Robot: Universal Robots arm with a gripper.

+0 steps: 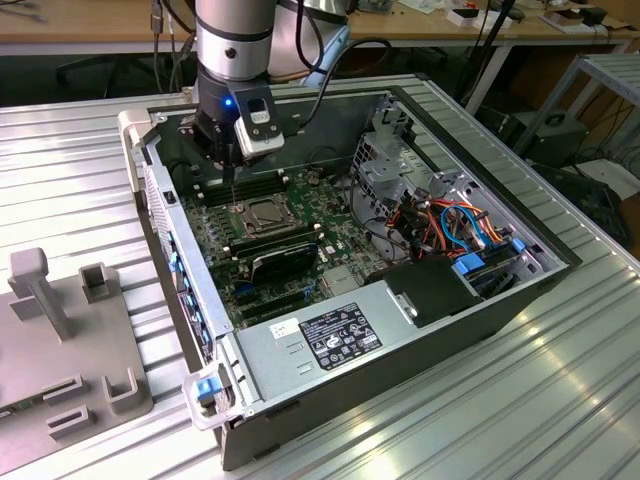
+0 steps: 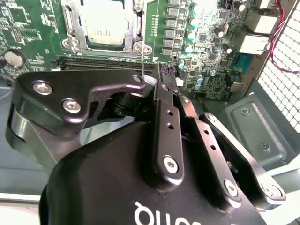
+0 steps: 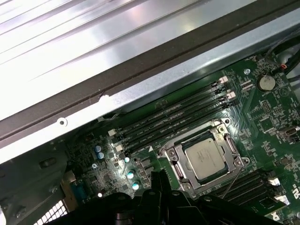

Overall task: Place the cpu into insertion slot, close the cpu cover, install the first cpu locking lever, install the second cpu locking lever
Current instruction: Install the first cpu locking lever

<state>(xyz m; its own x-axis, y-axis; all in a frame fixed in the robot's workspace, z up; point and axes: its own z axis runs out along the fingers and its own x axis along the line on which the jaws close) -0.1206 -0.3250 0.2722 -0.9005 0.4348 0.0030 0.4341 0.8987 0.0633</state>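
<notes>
just beside the slot (image 3: 219,133), over the memory slots (image 2: 93,63) next to it, the gripper (image 2: 150,82) hangs with jaws drawn narrow. they seem to pinch the tip of a thin wire lever (image 2: 142,63) that rises from the slot's corner. in the slot the cpu (image 3: 206,157) lies flat, and the cover (image 3: 180,159) looks folded down around it. whether the slot's other lever is latched i cannot tell.

the risk, as i judge it: the lever is thin and springy, so it may slip out of so small a grip and spring up from the slot. pushed off line, it could miss its hook beside the slot, or the fingertips could scrape the capacitors (image 2: 192,35) close by.

around the slot spreads the green board (image 1: 225,255), inside an open case (image 1: 430,350) lying on a ribbed metal table (image 1: 560,400). well apart from the slot, past the case wall, sits a grey fixture (image 1: 60,330). far behind the slot are wooden benches (image 1: 100,20) and cables.
</notes>
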